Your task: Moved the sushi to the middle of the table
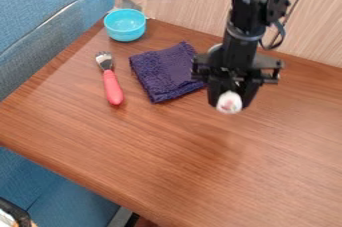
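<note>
Brown wood grain, running across the counter [167, 171] from the near edge, with blue upholstery [67, 191] below and along its left side. Nearest, at the lower left corner of the view, a dark curved object [15, 212], cut off by the frame; cannot tell what. Farther in, right of centre, the sushi [229, 103], white with reddish marks, gripped between the black fingers [214, 90], over the counter. Fingers closed on it, pointing down, its rounded near end showing between them. Well apart to the left, a fork [113, 87]: reddish-pink handle toward the near side, metal tines toward the far side. Between fork and fingers, a dark purple cloth [163, 73], folded, lying flat. Beyond the fork, near the far left corner of the counter, a light blue bowl [125, 25], upright. The black arm [239, 46] comes in from the top edge. Farthest back, a pale wood-grain panel [180, 8].
</note>
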